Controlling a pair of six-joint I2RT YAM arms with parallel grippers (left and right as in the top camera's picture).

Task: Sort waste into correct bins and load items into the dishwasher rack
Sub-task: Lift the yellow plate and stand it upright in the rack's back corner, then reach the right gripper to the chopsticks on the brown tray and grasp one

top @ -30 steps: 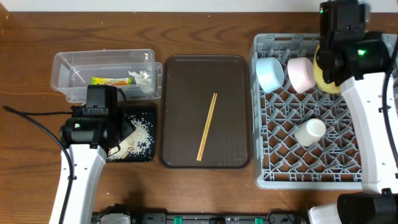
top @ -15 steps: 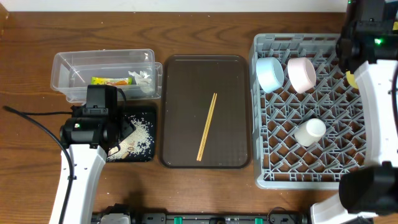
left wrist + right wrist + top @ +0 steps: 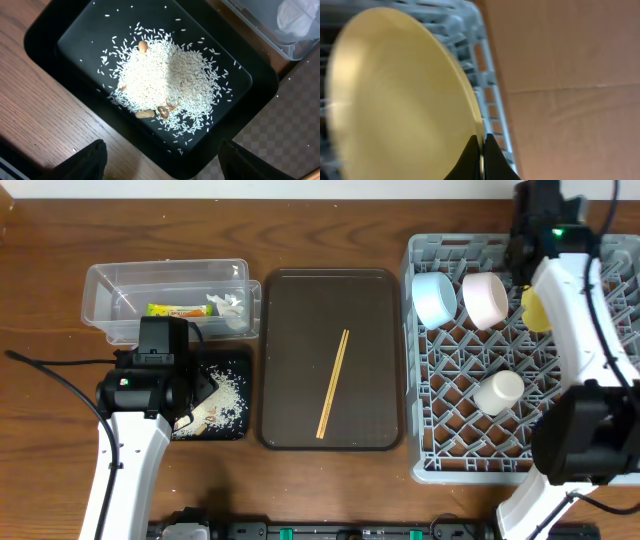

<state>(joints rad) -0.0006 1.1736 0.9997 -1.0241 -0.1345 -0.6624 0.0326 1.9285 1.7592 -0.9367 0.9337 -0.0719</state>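
My right gripper is shut on the rim of the round yellow plate, which stands on edge at the far right of the grey dishwasher rack. The plate also shows in the overhead view. A light-blue bowl, a white-pinkish bowl and a pale cup lie in the rack. My left gripper is open and empty over the black tray of rice grains. The clear tub holds the wrapper and the tissue. The chopsticks lie on the brown tray.
The brown serving tray sits in the middle between the bins and the rack. A few peanuts lie in the rice. A black cable runs at the left of the left arm.
My right arm swung to the right and then back left over the rack's far right corner, with the plate in its grip. The plate now shows part of its broad face. The left arm has not moved.
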